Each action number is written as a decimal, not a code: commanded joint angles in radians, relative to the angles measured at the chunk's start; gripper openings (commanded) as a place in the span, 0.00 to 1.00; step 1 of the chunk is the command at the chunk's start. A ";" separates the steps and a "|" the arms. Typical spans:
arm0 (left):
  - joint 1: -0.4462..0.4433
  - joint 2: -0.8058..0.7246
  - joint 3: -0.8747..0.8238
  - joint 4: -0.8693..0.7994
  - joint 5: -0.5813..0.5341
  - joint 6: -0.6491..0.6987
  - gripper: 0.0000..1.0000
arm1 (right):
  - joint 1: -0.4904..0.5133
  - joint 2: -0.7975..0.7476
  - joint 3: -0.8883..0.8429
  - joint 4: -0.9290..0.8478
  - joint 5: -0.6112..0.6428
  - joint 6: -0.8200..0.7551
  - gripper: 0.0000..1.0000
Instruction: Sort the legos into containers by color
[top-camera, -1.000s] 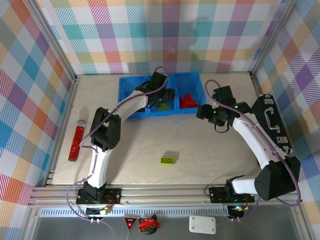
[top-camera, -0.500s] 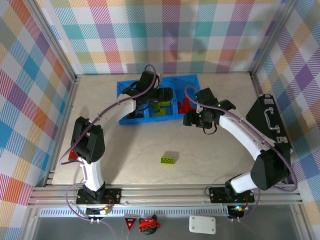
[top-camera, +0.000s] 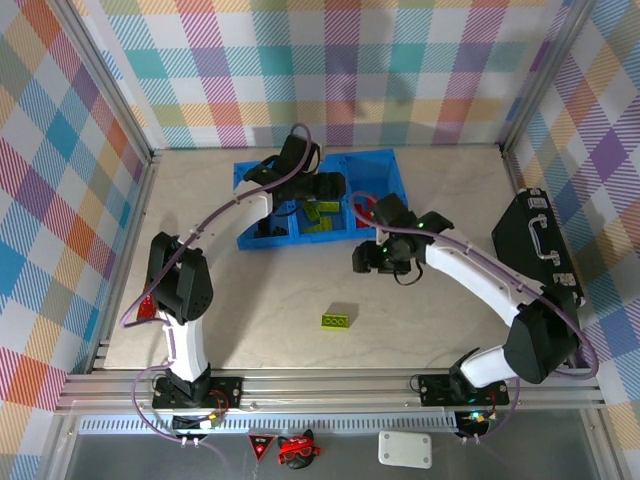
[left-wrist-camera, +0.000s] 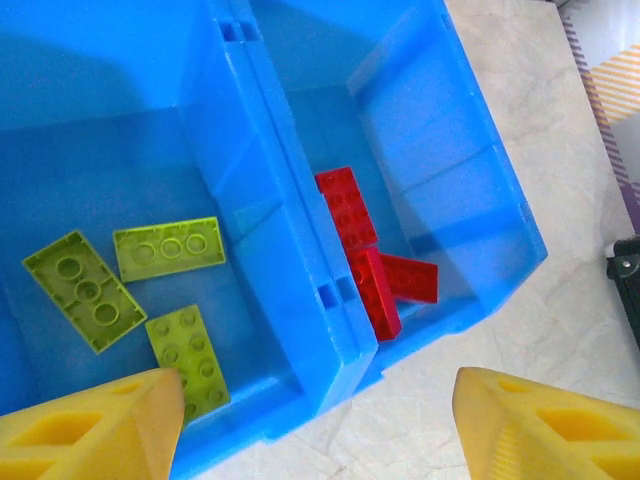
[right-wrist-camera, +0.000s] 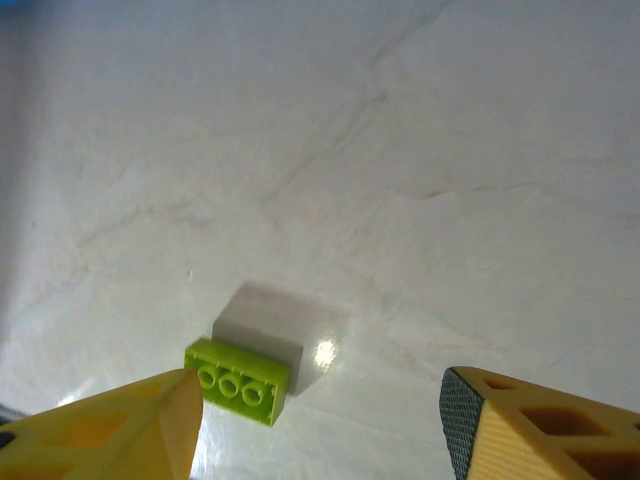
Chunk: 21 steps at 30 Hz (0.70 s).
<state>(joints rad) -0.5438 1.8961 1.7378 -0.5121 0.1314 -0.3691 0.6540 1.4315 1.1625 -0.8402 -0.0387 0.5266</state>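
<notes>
My right gripper (right-wrist-camera: 318, 410) hangs partly open with nothing in it, over bare table. The loose lime green brick (right-wrist-camera: 238, 381) lies off centre, just beside the finger on the wrist view's left. Its long axis runs roughly across the table, and it is possibly tipped on its side. The left gripper (left-wrist-camera: 320, 400), parted and empty, hovers over the blue bin (left-wrist-camera: 300, 300), farther off.

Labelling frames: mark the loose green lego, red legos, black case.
loose green lego (right-wrist-camera: 240, 380), right wrist view, studded top.
red legos (left-wrist-camera: 347, 208), left wrist view, upper brick's studs.
black case (top-camera: 528, 232), top external view, lid.
</notes>
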 joint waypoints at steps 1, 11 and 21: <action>0.044 -0.109 -0.049 -0.057 0.019 -0.032 0.72 | 0.084 0.008 -0.037 -0.032 -0.010 0.049 0.65; 0.159 -0.329 -0.300 -0.090 0.045 -0.004 0.72 | 0.248 0.024 -0.149 0.086 -0.119 -0.594 0.68; 0.206 -0.475 -0.433 -0.101 0.026 0.000 0.72 | 0.249 0.136 -0.170 0.221 -0.227 -1.185 0.72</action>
<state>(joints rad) -0.3489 1.4658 1.3239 -0.5964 0.1593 -0.3805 0.9028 1.5181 0.9710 -0.6769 -0.2050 -0.4442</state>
